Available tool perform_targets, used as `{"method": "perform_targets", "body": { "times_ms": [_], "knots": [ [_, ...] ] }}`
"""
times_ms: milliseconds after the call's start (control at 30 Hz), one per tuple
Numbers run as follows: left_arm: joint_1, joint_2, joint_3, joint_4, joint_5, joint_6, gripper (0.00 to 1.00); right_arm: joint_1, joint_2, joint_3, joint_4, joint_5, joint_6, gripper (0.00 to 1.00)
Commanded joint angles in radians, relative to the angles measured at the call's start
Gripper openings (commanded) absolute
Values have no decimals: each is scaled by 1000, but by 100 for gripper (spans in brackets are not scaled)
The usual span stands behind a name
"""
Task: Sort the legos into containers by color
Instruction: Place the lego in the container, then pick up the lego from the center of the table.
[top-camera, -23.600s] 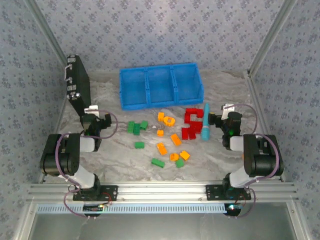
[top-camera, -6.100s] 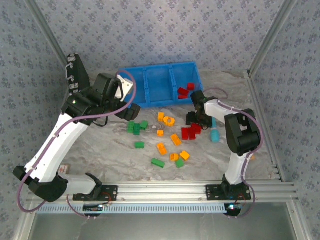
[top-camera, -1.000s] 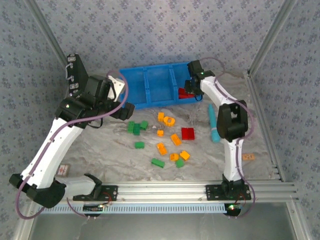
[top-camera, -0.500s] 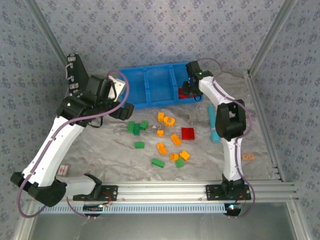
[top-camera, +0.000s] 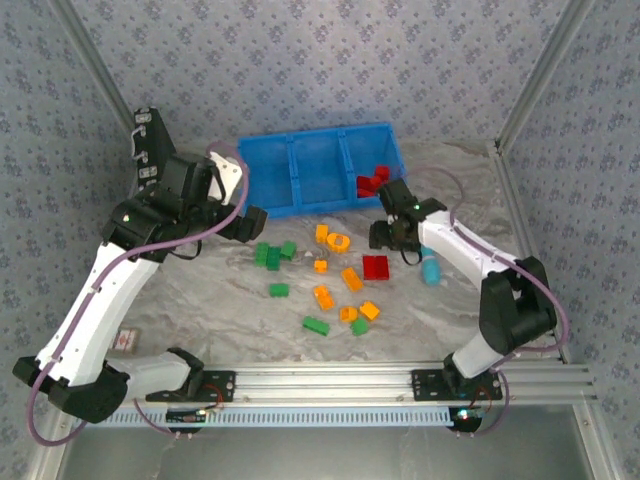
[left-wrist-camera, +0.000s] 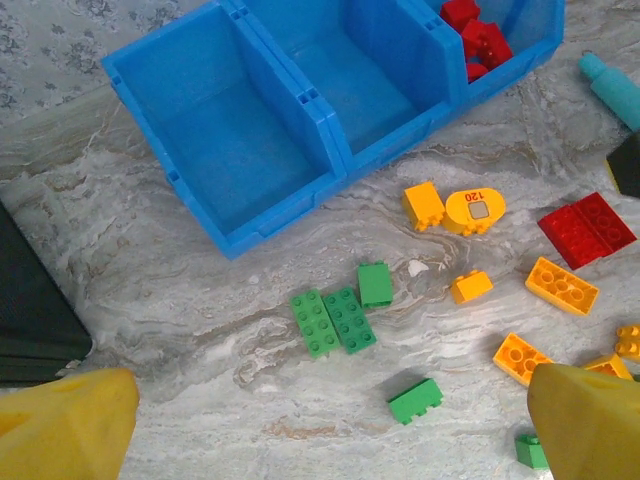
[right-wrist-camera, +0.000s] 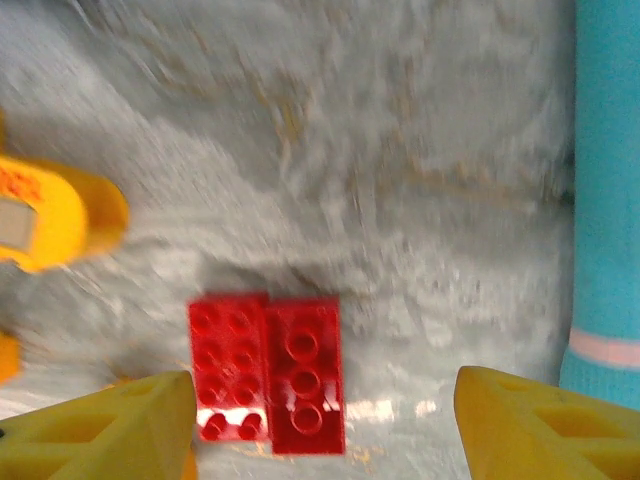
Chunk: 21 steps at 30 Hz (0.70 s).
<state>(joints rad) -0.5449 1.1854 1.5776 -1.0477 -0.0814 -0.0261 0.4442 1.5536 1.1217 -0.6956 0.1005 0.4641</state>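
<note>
At the bottom of the top picture, both arms are bolted to a metal rail. The left arm (top-camera: 95, 300) climbs from the lower left, bends up high, and reaches right toward the middle. Its jaws are wide apart and hold nothing. In the left wrist picture its yellow fingers (left-wrist-camera: 65, 425) sit in the two bottom corners, over the grey worktop (left-wrist-camera: 200, 330).

The right arm (top-camera: 470, 265) goes from the lower right up to a bent elbow, then stretches left and low over the middle of the worktop. Its jaws are apart too and hold nothing. In the right wrist picture its yellow fingertips (right-wrist-camera: 115, 420) stand one on each side of two red legos (right-wrist-camera: 265, 370). These lie flat on the worktop, touching each other. A teal stick (right-wrist-camera: 605, 200) runs down the right edge of that picture.

Loose legos lie in the middle of the worktop. The green legos (left-wrist-camera: 335, 320) are more to the left and the orange legos (left-wrist-camera: 560, 285) more to the right. One rounded orange piece (left-wrist-camera: 475, 210) has "120" written on it.

Farther back is the blue bin (top-camera: 310, 203), with three boxes side by side. A few red bricks (top-camera: 372, 180) lie in the right box. A black case (top-camera: 150, 150) stands at the upper left.
</note>
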Motion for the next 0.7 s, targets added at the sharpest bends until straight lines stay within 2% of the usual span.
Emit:
{"method": "perform_targets", "body": {
  "times_ms": [0,100,233,667],
  "knots": [
    [3,-23,-4,18,22,14,100,18,-37,-57,36,4,59,74],
    [4,-29,-2,14,18,14,100,31,-35,-87,64,3,60,78],
    [3,-28,3,11,15,11,100,35,11,-112,90,-14,57,78],
    [3,-18,13,-8,-3,-6,100,30,114,-138,157,6,50,57]
  ]
}}
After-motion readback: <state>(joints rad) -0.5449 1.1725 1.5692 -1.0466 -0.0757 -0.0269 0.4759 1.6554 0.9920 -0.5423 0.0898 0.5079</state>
